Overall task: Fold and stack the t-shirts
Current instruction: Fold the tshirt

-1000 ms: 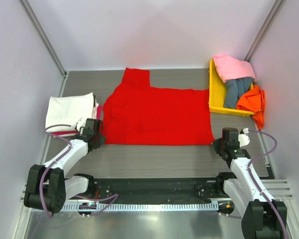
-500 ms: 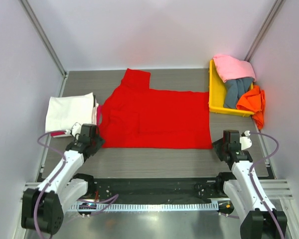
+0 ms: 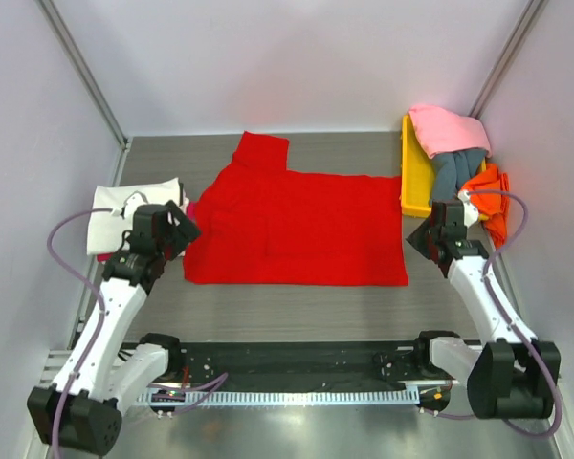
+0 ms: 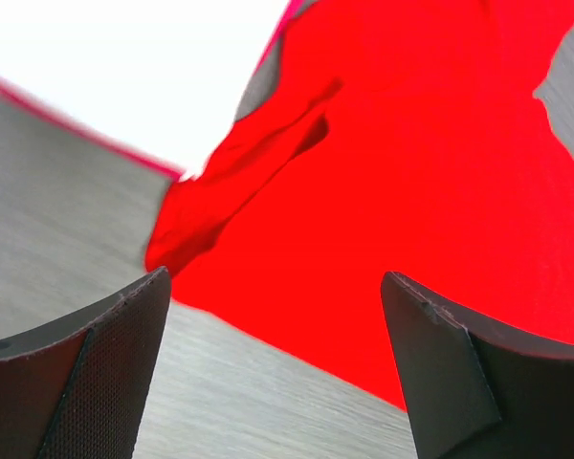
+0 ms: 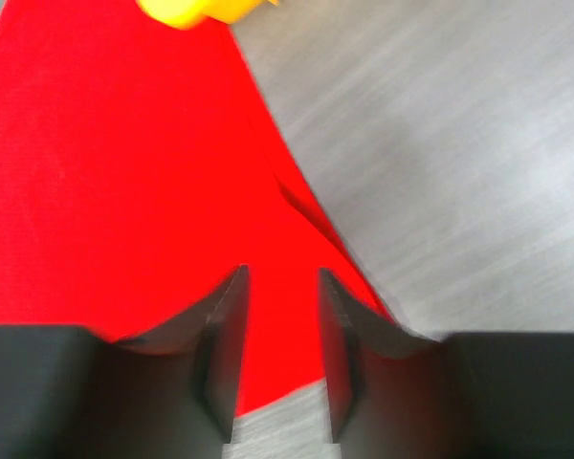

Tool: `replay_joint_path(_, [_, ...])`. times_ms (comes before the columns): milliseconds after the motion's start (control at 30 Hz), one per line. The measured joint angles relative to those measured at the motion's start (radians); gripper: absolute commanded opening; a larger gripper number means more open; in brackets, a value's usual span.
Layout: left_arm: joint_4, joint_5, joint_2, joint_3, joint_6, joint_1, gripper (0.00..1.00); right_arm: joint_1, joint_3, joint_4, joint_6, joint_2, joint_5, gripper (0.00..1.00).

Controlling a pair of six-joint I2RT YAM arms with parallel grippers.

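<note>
Left hand (image 4: pixel 275 287), right hand (image 5: pixel 282 273) risen, soft red t-shirt (image 3: pixel 297 225) flat

Spread shirt (image 3: pixel 297 229) between folded shirt (image 3: pixel 115 212) and tray (image 3: pixel 414 177)

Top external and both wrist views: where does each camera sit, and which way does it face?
Top external: above and behind the robot, looking down on the table, the spread red t-shirt and the yellow tray; the left arm and right arm show whole.
Left wrist: on the left arm, facing the red t-shirt's left edge and the cream-white shirt; the left gripper shows, jaws wide apart.
Right wrist: on the right arm, facing the red t-shirt's near right corner; the right gripper shows, jaws narrowly apart.
Shared: all three see the red t-shirt.
</note>
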Motion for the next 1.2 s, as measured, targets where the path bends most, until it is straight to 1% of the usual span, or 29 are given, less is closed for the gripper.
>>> replay_joint_path(33, [0.014, 0.013, 0.034, 0.017, 0.016, 0.000, 0.91, 0.005, 0.026, 0.016, -0.023, 0.041, -0.007, 0.30])
replay_joint_path(100, [0.054, 0.041, 0.106, 0.043, 0.039, 0.000, 0.90, 0.011, 0.076, 0.040, -0.048, 0.113, -0.013, 0.21])
replay_joint_path(267, [0.142, 0.107, 0.357, 0.103, 0.071, 0.000, 0.90, 0.077, 0.239, 0.085, -0.093, 0.314, -0.011, 0.05])
replay_joint_path(400, [0.182, 0.149, 0.560, 0.214, 0.098, 0.000, 0.90, 0.135, 0.372, 0.098, -0.134, 0.464, -0.004, 0.04])
replay_joint_path(500, [0.201, 0.163, 0.701, 0.335, 0.121, 0.000, 0.89, 0.163, 0.468, 0.099, -0.168, 0.569, 0.016, 0.01])
replay_joint_path(567, [0.198, 0.169, 0.793, 0.428, 0.130, 0.003, 0.89, 0.172, 0.530, 0.096, -0.183, 0.638, 0.037, 0.01])
replay_joint_path(700, [0.204, 0.193, 0.966, 0.606, 0.143, 0.006, 0.87, 0.174, 0.672, 0.076, -0.206, 0.795, 0.115, 0.01])
replay_joint_path(867, [0.187, 0.223, 1.146, 0.760, 0.143, 0.006, 0.87, 0.164, 0.815, 0.025, -0.224, 0.980, 0.221, 0.01])
replay_joint_path(967, [0.164, 0.249, 1.241, 0.835, 0.143, 0.006, 0.86, 0.142, 0.885, -0.013, -0.224, 1.066, 0.250, 0.01])
replay_joint_path(1033, [0.157, 0.264, 1.293, 0.868, 0.140, 0.006, 0.86, 0.109, 0.896, -0.030, -0.222, 1.095, 0.257, 0.01])
replay_joint_path(1100, [0.148, 0.268, 1.324, 0.879, 0.129, 0.007, 0.86, 0.078, 0.896, -0.050, -0.217, 1.100, 0.257, 0.01])
replay_joint_path(1200, [0.148, 0.282, 1.327, 0.888, 0.101, 0.016, 0.86, 0.046, 0.896, -0.059, -0.208, 1.097, 0.267, 0.01])
